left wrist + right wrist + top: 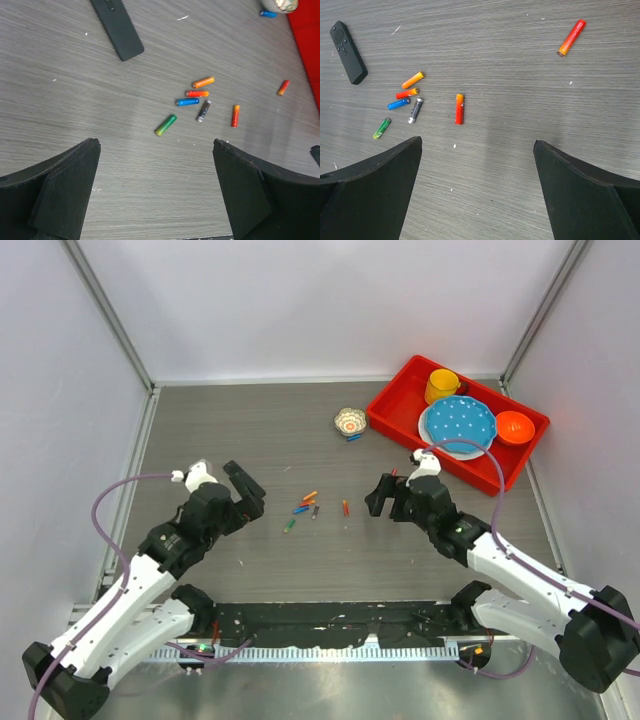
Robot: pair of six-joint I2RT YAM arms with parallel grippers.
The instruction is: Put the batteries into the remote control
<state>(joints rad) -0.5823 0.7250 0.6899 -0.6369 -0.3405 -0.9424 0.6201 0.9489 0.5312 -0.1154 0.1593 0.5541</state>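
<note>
We see the left claw [156,147] and right claw [477,145] spread wide and empty either side of the scattered batteries [187,102], seemingly ready to pick one, the remote control [348,52] lying to their left.

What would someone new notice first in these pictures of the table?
The bright red tray at the far right, holding a blue dotted plate, yellow cup and orange bowl, stands out first. Then the colourful batteries scattered mid-table between the open left fingers and right fingers, with the black remote control lying apart from them.
</note>
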